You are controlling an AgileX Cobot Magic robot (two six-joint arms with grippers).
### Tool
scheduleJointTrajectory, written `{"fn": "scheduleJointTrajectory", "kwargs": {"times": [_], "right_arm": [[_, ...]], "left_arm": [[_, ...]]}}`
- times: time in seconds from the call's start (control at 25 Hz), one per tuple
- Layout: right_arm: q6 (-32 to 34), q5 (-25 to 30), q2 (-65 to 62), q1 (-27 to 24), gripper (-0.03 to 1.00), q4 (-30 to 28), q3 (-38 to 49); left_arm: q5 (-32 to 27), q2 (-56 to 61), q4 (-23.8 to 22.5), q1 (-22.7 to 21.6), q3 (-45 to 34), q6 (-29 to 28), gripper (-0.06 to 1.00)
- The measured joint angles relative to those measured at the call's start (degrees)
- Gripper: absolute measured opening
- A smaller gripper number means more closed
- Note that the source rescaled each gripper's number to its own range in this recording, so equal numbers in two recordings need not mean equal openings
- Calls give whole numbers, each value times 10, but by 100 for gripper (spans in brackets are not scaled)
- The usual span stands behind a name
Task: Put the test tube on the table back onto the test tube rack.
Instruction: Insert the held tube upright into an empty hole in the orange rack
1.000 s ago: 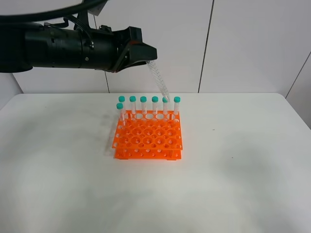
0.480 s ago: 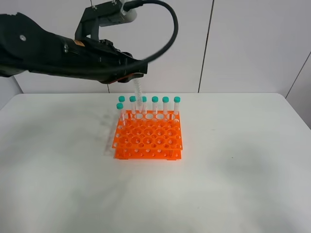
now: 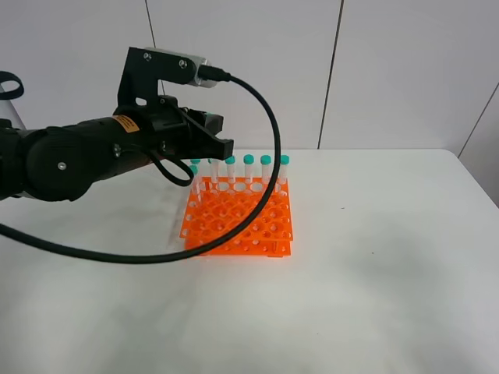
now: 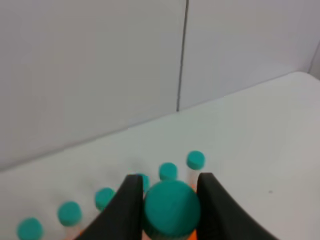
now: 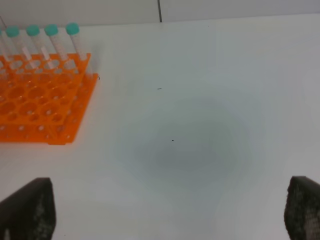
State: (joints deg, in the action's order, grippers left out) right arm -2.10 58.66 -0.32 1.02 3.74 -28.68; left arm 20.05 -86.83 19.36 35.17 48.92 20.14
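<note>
Over the back row of the orange rack (image 3: pixel 238 218), our left gripper (image 4: pixel 169 192) was clamped on the green cap of the test tube (image 4: pixel 172 210); we could not tell whether its tip sat in a hole; other tubes (image 3: pixel 249 167) stood alongside; our right gripper (image 5: pixel 166 210) hung spread wide, empty, above the table (image 5: pixel 200 125).

Upright row of teal-capped tubes (image 3: pixel 249 165) before a pale wall (image 3: pixel 405 70) with dark vertical seams
</note>
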Motion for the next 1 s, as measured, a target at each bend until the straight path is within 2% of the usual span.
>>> {"fn": "scheduleJointTrajectory", "kwargs": {"times": [0.16,0.4,0.68,1.0], "right_arm": [[0,0,0,0,100,0,0],[0,0,0,0,100,0,0],[0,0,0,0,100,0,0],[0,0,0,0,100,0,0]], "left_arm": [[0,0,-30,0,0,38,0],[21,-32,-38,-5,3,41,0],[30,-96,-41,-11,41,41,0],[11,-161,-41,-40,76,56,0]]}}
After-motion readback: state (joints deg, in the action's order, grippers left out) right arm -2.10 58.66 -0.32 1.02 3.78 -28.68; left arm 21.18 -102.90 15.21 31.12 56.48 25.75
